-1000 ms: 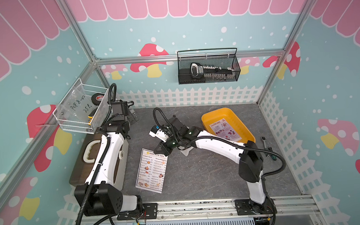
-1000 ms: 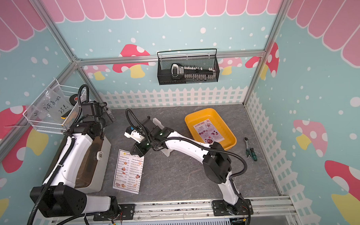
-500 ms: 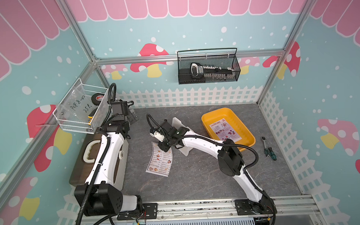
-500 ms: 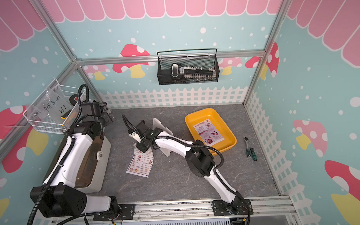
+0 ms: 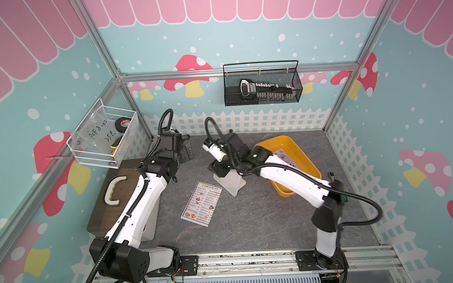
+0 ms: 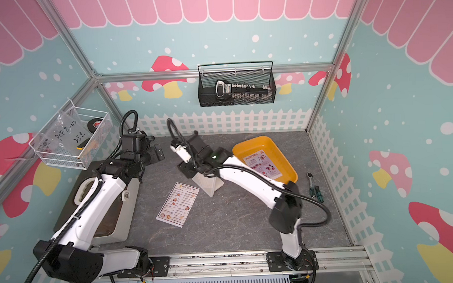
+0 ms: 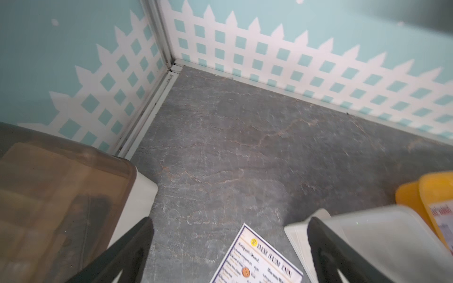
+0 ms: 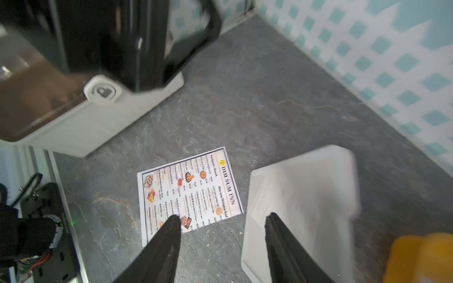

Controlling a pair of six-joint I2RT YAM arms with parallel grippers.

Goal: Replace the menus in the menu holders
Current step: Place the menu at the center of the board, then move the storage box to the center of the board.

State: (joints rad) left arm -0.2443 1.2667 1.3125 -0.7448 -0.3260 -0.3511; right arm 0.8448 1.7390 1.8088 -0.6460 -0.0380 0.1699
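The "DIM SUM INN" menu (image 5: 201, 204) (image 6: 178, 204) (image 8: 188, 193) (image 7: 257, 257) lies flat on the grey table, touched by neither gripper. Just right of it stands the white menu holder (image 5: 229, 184) (image 6: 208, 185) (image 8: 301, 196) (image 7: 380, 240), its face blank white. My right gripper (image 5: 218, 171) (image 6: 187, 170) (image 8: 223, 219) hovers open over the holder's left edge, with nothing between its fingers. The red-headed menu (image 6: 262, 164) lies in the yellow tray (image 5: 301, 157) (image 6: 246, 144). My left gripper (image 5: 187, 154) (image 6: 157, 152) (image 7: 230, 225) hangs open and empty near the back left.
A brown-lidded storage box (image 5: 113, 192) (image 8: 73, 110) fills the left side under my left arm. A ratchet and screwdriver (image 6: 314, 188) lie by the right fence. A black mesh basket (image 5: 262, 86) and a white wire basket (image 5: 103, 137) hang on the walls.
My right gripper was shut on the DIM SUM INN menu and has opened, letting it go. The menu shifted a little to the right and lies flat. The left arm has moved a little to the right.
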